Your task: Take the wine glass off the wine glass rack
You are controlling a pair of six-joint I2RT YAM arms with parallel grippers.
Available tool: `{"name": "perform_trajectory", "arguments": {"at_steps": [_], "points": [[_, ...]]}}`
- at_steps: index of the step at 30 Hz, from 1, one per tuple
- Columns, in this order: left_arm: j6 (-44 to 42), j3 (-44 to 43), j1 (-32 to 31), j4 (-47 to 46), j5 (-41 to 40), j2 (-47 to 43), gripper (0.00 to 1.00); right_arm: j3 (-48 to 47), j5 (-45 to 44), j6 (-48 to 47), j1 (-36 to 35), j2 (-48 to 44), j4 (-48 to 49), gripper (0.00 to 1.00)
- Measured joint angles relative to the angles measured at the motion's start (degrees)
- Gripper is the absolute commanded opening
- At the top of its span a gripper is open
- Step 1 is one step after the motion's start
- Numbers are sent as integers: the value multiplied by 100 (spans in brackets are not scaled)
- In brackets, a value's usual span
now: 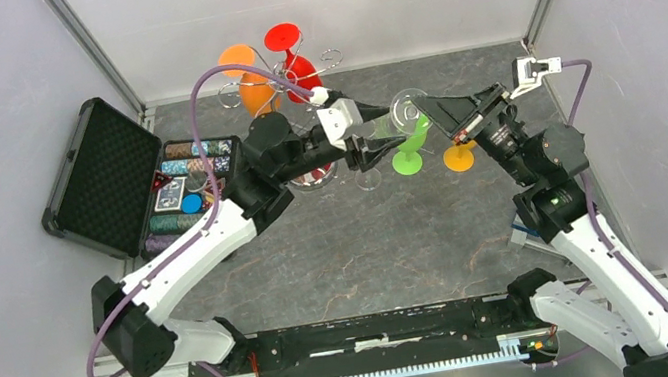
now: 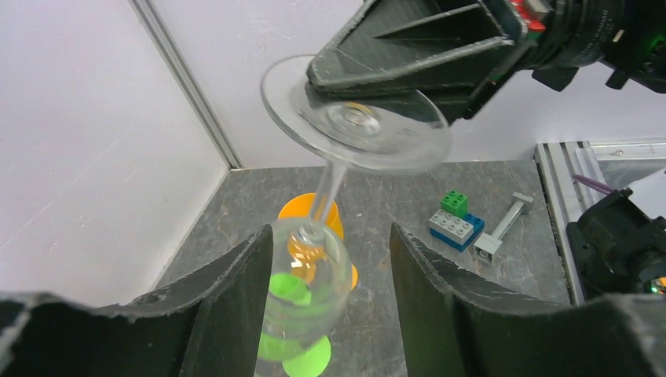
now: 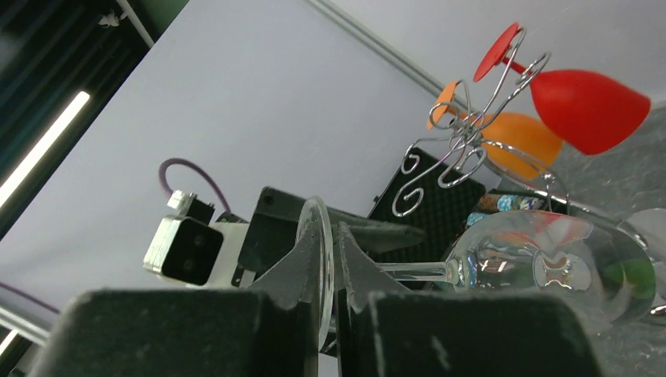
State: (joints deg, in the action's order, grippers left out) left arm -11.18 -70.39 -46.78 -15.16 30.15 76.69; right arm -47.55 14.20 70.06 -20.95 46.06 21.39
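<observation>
A clear wine glass [image 1: 398,123] hangs upside down in the air, to the right of the chrome wine glass rack [image 1: 298,81]. My right gripper [image 3: 334,236] is shut on the edge of its round foot [image 3: 323,259]. The glass's bowl [image 2: 306,290] hangs below the fingers of my left gripper [image 2: 330,232], which is open. Both fingers stand apart from the bowl. On the rack hang a red glass [image 3: 589,98] and an orange glass [image 3: 518,133].
A green glass [image 1: 409,154] and an orange glass [image 1: 460,156] stand on the table below the held glass. An open black case [image 1: 100,175] with poker chips lies at the left. Toy bricks [image 2: 455,220] and a grey bar [image 2: 503,228] lie near the right wall.
</observation>
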Motion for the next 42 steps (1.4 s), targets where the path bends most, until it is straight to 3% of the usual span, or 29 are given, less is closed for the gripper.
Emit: {"name": "perform_trajectory", "arguments": {"at_steps": [10,16,21,30,39,42], "points": [[17,-221,-72,-422,79,494,51,175,380,385,2,-234,103,0],[-4,-393,-87,-339,407,529,32,247,426,501,2,-247,212,0],[-35,-490,-98,-210,693,553,3,334,444,643,4,-225,352,0],[-225,-511,-81,-122,774,621,2,361,424,752,44,-162,339,0],[286,-328,-120,-610,538,621,2,367,398,743,39,-96,595,50],[658,-151,-125,-949,415,621,2,367,413,645,35,-85,680,59]]}}
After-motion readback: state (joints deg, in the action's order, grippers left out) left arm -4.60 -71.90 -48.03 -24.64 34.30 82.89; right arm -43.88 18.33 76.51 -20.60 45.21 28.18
